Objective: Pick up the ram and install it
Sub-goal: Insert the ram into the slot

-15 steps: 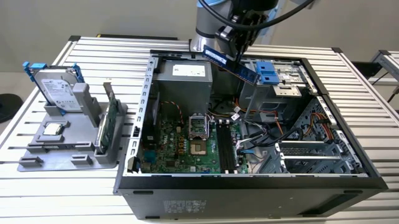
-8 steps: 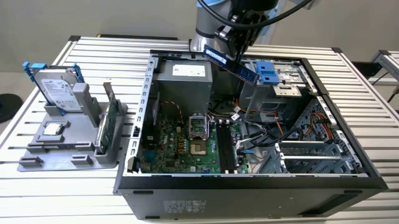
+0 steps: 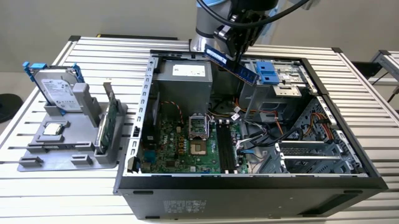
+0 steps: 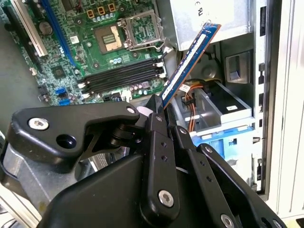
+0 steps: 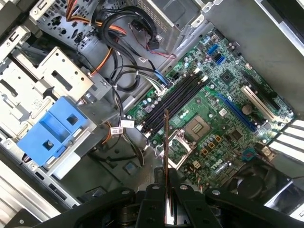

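My gripper (image 3: 223, 50) is clenched near the middle of the ram (image 3: 234, 66), so I judge the pick-up half of the job done. In the exterior view I hold the blue stick tilted in the air above the open computer case (image 3: 249, 180), over its far side and clear of everything inside. The install is not done: the black memory slots (image 4: 121, 76) on the motherboard (image 3: 186, 150) lie well below the stick, and all look empty to me (the first wrist view shows the ram (image 5: 166, 152) edge-on, a thin line lying over the board beside those slots). The case sits on the slatted table (image 3: 374, 133).
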`<state>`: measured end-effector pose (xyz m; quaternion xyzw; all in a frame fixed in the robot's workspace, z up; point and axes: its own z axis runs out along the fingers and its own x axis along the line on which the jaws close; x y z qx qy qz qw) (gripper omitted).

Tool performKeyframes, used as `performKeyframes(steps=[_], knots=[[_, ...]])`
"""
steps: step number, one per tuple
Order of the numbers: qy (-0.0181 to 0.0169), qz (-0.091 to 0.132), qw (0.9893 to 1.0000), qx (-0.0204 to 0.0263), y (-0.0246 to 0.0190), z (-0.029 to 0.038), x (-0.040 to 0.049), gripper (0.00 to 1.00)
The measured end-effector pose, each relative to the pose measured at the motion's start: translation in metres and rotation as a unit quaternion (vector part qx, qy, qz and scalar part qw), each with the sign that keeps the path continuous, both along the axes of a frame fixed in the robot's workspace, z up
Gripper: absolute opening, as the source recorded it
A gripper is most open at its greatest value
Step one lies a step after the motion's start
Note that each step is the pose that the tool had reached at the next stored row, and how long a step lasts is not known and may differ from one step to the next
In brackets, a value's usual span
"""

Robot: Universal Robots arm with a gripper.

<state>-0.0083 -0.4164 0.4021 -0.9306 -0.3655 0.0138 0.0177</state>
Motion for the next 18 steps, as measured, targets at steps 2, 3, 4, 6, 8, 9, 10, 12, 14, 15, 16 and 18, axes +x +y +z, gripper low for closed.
performKeyframes(steps=[2,3,4,6,8,9,10,12,14,15,16,18], knots=[[0.0,-0.004,1.0,0.0,0.0,0.0,0.0,0.0],[0.0,-0.006,1.0,0.0,0.0,0.0,0.0,0.0],[0.0,-0.008,1.0,0.0,0.0,0.0,0.0,0.0],[0.0,-0.012,0.9999,0.0,0.0,0.0,0.0,0.0],[0.0,-0.016,0.9999,0.0,0.0,0.0,0.0,0.0],[0.0,-0.018,0.9998,0.0,0.0,0.0,0.0,0.0],[0.0,-0.02,0.9998,0.0,0.0,0.0,0.0,0.0],[0.0,-0.024,0.9997,0.0,0.0,0.0,-0.0001,0.0],[0.0,-0.027,0.9996,0.0,0.0,0.0,-0.0001,0.0],[0.0,-0.029,0.9996,0.0,0.0,0.0,-0.0001,0.0],[0.0,-0.031,0.9995,0.0001,0.0,0.0,0.0,0.0],[0.0,-0.035,0.9994,0.0001,0.0,-0.0001,0.0,0.0]])
